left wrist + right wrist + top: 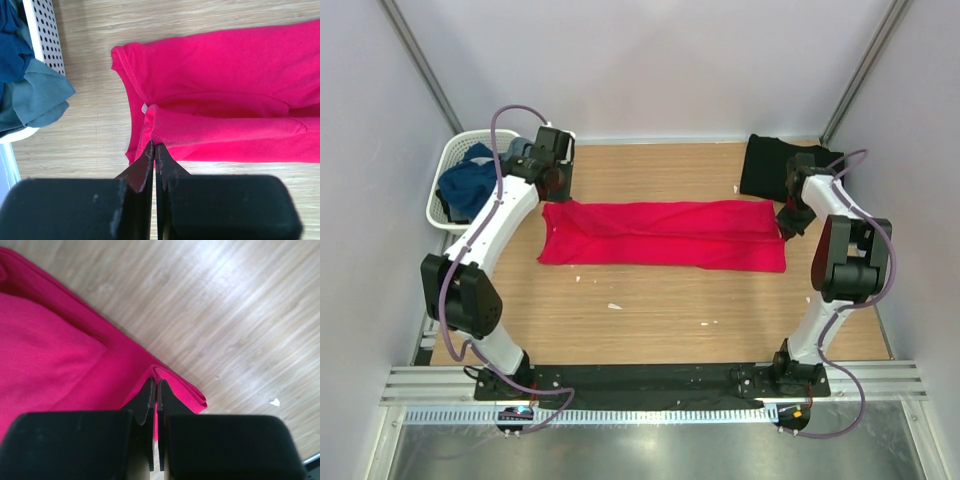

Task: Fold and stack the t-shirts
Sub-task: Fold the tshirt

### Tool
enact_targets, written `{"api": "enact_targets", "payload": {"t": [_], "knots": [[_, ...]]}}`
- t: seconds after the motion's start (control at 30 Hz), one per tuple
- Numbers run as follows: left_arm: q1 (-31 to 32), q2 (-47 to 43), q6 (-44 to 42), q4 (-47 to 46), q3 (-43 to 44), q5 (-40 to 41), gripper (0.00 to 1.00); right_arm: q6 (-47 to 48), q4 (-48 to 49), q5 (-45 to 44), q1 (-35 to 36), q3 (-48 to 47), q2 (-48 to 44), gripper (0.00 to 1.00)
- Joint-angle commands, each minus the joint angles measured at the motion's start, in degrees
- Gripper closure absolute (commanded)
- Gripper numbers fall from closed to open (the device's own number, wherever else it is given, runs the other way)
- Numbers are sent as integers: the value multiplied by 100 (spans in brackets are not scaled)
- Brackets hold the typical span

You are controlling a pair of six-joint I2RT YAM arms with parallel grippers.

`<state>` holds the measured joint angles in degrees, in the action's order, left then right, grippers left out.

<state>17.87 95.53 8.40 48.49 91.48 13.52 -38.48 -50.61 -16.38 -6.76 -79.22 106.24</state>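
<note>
Red shirt [660, 235] is lying mid-frame as a long strip, left gripper [154, 148] and right gripper [156, 386] each pinching an end, with cross-folds and stacking with black shirt [770, 165], upper right, judged outstanding.

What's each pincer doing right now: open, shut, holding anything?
Left pincer: shut, pinching the red t-shirt at its folded edge.
Right pincer: shut, pinching the red t-shirt's corner at the other end.

Robotics lab enclosure: plain white panel walls [650, 60], metal corner struts [420, 60], wood-grain worktop [660, 300], black arm-mounting plate [650, 380] on aluminium rails [890, 378].
</note>
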Motion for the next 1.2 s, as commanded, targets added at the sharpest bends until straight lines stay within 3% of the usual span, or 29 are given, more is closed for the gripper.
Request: {"api": "enact_targets", "payload": {"t": [0.0,1.17], "knots": [[-55,-43,91,-261,1,160,100,148,25,-41,70,-436,151,99],[-214,-69,284,-323,-482,204,100,341,-195,-225,386,-1544,1233,99]]}}
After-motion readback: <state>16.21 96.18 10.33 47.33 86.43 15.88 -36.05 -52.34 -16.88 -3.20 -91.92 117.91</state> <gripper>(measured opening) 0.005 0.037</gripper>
